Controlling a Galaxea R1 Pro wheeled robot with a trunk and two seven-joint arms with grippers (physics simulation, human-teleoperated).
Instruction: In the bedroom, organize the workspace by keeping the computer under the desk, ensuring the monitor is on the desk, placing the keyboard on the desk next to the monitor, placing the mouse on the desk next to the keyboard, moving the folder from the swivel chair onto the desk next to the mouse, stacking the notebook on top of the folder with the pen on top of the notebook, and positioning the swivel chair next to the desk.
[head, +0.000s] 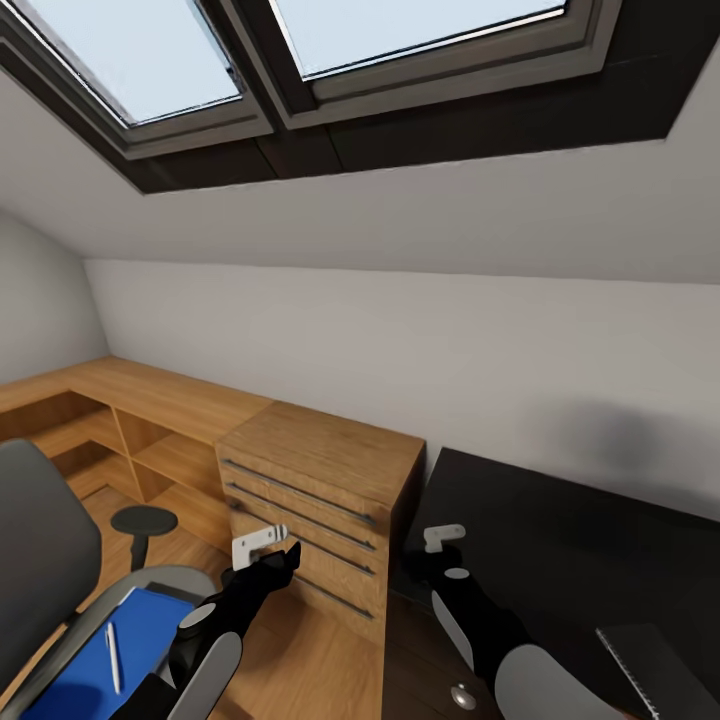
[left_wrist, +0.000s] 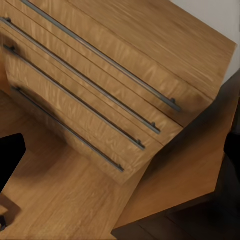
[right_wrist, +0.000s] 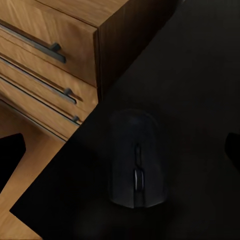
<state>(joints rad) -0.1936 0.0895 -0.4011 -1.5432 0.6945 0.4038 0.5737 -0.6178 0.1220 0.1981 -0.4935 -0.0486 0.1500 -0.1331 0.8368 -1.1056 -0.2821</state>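
The swivel chair stands at the lower left, with the blue folder on its seat and the white pen lying on the folder. My left gripper hangs open over the wooden floor in front of the light-wood drawer chest. My right gripper is open above the near left corner of the black desk. Seen from the right wrist, the black mouse lies on the desk top directly below the open right gripper, untouched. A dark-grey notebook lies at the desk's near right.
The drawer chest with long bar handles stands between chair and desk. Low wooden shelving runs along the left wall, with the swivel chair's black armrest in front. A silver drawer knob shows under the desk top. The ceiling slopes overhead.
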